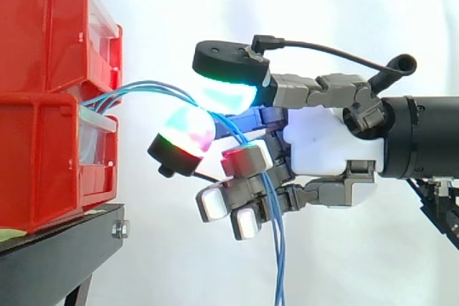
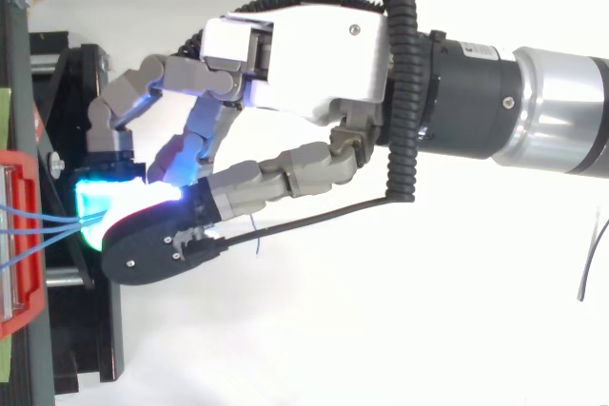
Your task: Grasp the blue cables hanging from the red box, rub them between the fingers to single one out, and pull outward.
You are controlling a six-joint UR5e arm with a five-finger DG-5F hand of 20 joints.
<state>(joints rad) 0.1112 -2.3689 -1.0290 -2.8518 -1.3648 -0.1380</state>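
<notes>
In the middle of the side view, the hand [image 1: 330,141] reaches in from the right with its palm upright and its fingers pointing left toward the bins. It is closed in a pinch on the blue cables [image 1: 154,89]. One broad pad glowing green and cyan sits on top, and a second pad [image 1: 185,134] glowing red, green and magenta presses up from below and to the left, with the strands running between them. The remaining fingers curl under the palm, two with white tips and one with a red glow. Behind the pinch the cables bend down, pass among those curled fingers and hang straight to the bottom edge of the view. To the left of the pinch they rise in a low arch and run to the front of the lower bin [image 1: 36,170], entering just under the upper bin [image 1: 43,34] stacked on it. Both bins are red and stand on a black stand [image 1: 57,256], with a white curtain [image 1: 323,5] behind everything. From above, the hand [image 2: 295,45] comes in from the right, and its pinching tips give off a cyan glow close to the bin at the left edge. There the cables [image 2: 38,225] show as a few separate strands crossing the short gap from the bin into the glow.
</notes>
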